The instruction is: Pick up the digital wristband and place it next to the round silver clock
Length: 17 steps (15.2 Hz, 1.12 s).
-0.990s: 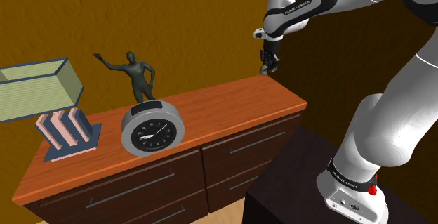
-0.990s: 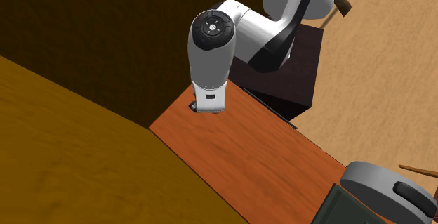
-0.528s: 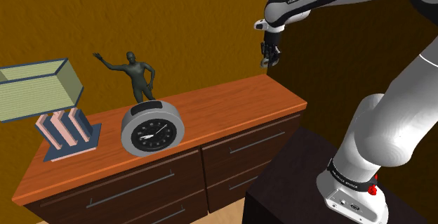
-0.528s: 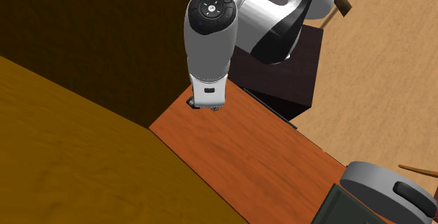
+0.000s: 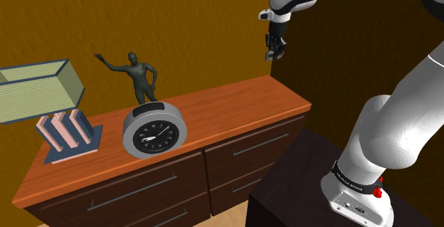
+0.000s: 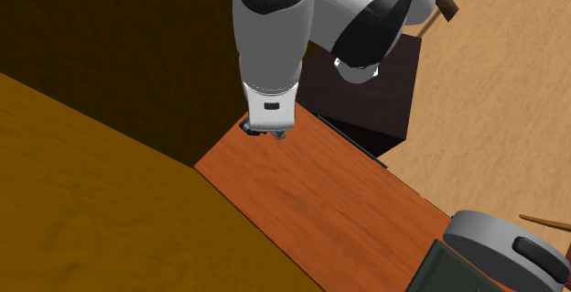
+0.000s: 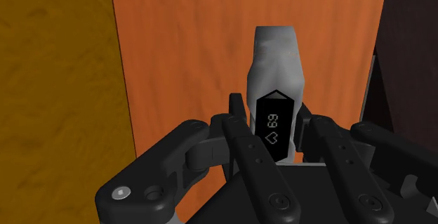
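Claw (image 5: 273,53) higher over dresser (image 5: 235,106) (wristband (image 7: 276,93) in grip)

We find the clock (image 5: 154,130) on the dresser (image 5: 242,104), left of its middle in the shoulder view, the figurine (image 5: 140,76) just behind it. The gripper (image 5: 272,55) hangs above the dresser's far right corner, the wristband (image 7: 276,89) clasped between its fingers.
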Each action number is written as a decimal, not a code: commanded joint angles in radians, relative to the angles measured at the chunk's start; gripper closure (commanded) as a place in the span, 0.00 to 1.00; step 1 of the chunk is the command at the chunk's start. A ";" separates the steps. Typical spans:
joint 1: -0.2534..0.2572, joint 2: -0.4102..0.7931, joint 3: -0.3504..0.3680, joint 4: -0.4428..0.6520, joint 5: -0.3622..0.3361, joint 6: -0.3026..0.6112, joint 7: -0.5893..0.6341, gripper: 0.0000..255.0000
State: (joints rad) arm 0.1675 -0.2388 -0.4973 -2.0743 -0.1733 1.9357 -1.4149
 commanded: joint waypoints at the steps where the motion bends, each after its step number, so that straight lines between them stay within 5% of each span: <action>1: 0.001 -0.001 0.002 0.029 0.001 -0.030 -0.002 1.00; 12: 0.007 0.002 0.012 0.179 0.011 -0.177 -0.013 1.00; 17: 0.051 -0.012 0.094 0.158 0.014 -0.184 0.113 1.00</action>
State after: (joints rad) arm 0.2084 -0.2509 -0.4206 -1.9177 -0.1613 1.7560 -1.3297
